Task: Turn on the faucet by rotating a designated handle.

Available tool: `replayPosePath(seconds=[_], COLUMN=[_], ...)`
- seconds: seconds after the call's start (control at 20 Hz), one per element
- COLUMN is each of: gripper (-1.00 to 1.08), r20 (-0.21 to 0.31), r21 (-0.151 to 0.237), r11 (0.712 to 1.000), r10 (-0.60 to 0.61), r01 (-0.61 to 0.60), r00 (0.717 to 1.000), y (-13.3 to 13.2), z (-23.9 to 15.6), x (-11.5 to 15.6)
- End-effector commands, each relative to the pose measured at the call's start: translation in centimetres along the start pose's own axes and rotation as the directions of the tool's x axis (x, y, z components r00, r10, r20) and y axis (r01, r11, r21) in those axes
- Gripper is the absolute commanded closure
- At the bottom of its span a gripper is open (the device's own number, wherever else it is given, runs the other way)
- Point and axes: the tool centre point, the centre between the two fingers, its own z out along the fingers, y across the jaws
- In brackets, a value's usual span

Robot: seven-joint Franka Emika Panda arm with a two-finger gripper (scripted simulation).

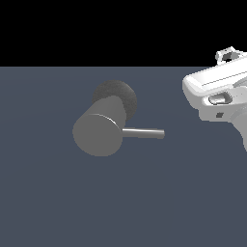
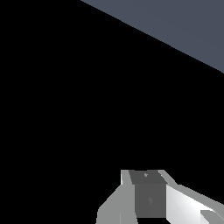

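The fingers (image 2: 148, 197) hold nothing; whether they are parted or closed cannot be told from either view. The white arm (image 1: 217, 91) hangs at the exterior view's right, well apart from the faucet (image 1: 99, 130) on the worktop (image 1: 144, 202). Approach stage, likely: next, reach the handle (image 1: 144, 133) and push it round.

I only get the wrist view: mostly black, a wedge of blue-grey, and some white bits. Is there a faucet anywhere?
Observer: Yes. The exterior view shows the faucet, a thick grey cylinder whose thin handle points toward the exterior view's right.
Operator: Is the robot touching that rod?
Observer: No. The white arm is at the exterior view's right edge, clearly apart from the handle's tip.
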Motion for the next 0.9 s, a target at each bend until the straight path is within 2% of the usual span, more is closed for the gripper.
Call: replayPosePath(seconds=[0.0, 0.25, 0.45, 0.65, 0.85], gripper=[1.08, 1.08, 1.08, 1.08, 1.08], r20=[-0.094, -0.267, -0.375, -0.452, -0.503], r21=[0.029, 0.079, 0.107, 0.125, 0.135], r11=[0.999, 0.994, 0.99, 0.987, 0.985], r10=[0.034, 0.094, 0.128, 0.151, 0.161], r01=[-0.031, -0.075, -0.094, -0.106, -0.107], r00=[0.995, 0.959, 0.918, 0.879, 0.849], y=[1.0, 3.3, 4.9, 6.1, 6.8], z=[-2.0, -6.2, -9.3, -11.8, -13.5], x=[2.7, 7.3, 9.9, 11.7, 12.8])
